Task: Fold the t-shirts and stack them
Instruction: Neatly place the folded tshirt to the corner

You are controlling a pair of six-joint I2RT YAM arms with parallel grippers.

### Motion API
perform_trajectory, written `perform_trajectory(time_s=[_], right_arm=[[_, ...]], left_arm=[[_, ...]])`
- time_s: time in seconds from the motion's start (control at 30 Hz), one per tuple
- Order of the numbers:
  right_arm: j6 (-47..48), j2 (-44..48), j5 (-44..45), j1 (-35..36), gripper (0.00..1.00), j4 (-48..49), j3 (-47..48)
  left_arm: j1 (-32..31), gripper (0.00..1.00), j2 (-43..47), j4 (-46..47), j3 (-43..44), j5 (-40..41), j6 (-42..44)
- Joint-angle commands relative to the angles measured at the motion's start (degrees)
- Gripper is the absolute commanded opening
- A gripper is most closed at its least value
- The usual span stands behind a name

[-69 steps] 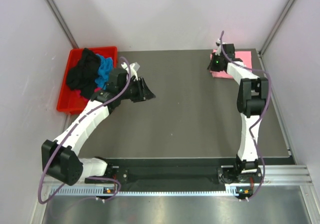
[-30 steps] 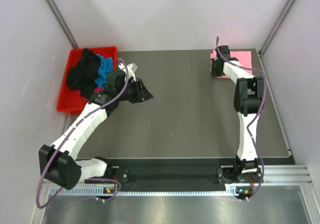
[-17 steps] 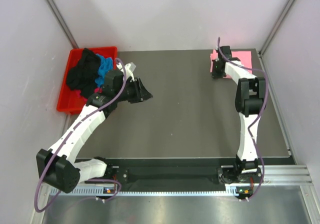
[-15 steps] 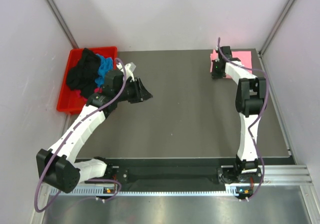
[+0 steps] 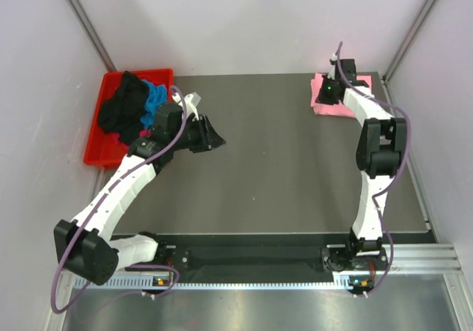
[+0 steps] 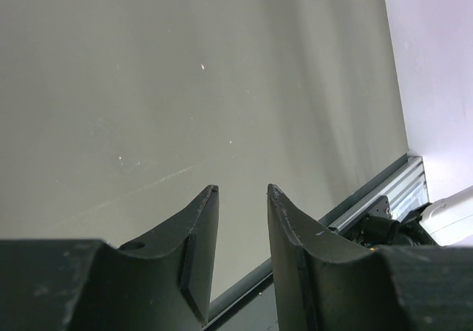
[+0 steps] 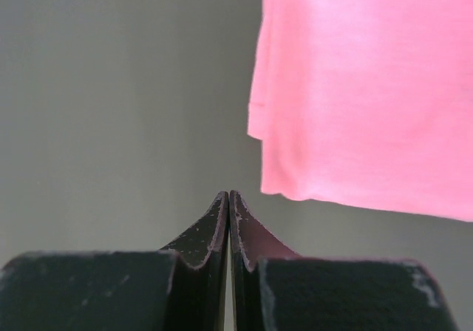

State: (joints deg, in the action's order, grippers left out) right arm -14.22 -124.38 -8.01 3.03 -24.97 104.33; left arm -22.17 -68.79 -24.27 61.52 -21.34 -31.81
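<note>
L gripper (image 6: 240, 190), parted & empty, unmoved at 10 o'clock by bin (image 5: 94, 154) of unfolded shirts (image 5: 129, 109). R gripper (image 7: 228, 194), clenched on nothing, just lifted off folded pink shirt (image 5: 322, 100) at 1 o'clock. That one's likely done, bin next.

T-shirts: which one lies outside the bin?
The light pink t-shirt, flat on the table by the right gripper; black shirt and blue shirt are heaped in the red bin.

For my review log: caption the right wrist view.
Right tool shut, empty, over grey table beside folded light pink cloth t-shirt.
</note>
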Motion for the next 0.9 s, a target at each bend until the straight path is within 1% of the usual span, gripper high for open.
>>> perform_trajectory(time_s=[0.0,0.03,0.23,0.37,0.43,0.53,0.7,0.87], right_arm=[[-2.83,-0.33,-3.76,-2.59,0.0,3.08,2.45],[-3.35,-0.86,-6.12,-4.33,0.0,3.7,2.54],[-6.69,-7.36,-15.53,-6.98,0.0,7.13,2.1],[-6.09,-10.44,-18.26,-7.42,0.0,6.95,1.66],[-5.74,-10.27,-17.92,-7.86,0.0,6.87,0.79],[-5.82,-7.38,-17.57,-8.65,0.0,7.74,-1.15],[-5.65,-2.46,-18.97,-9.18,0.0,7.22,-1.15],[-5.91,-1.48,-21.07,-8.92,0.0,6.95,-1.24]], left_arm=[[-0.33,0.38,-0.37,0.89,1.41,0.51,0.17],[-0.33,0.38,-0.38,1.07,1.41,0.51,0.09],[-0.33,0.38,-2.66,1.6,2.2,-0.01,0.0],[-0.41,0.38,-3.62,2.21,2.21,-0.1,-0.09],[-0.5,0.38,-4.06,2.47,2.12,-0.54,-0.27],[-0.68,0.38,-4.07,2.74,2.29,-1.07,-0.44],[-0.77,0.38,-2.66,2.04,1.94,-0.45,0.0],[-0.77,0.38,-0.21,1.77,1.06,-0.63,-0.79]])
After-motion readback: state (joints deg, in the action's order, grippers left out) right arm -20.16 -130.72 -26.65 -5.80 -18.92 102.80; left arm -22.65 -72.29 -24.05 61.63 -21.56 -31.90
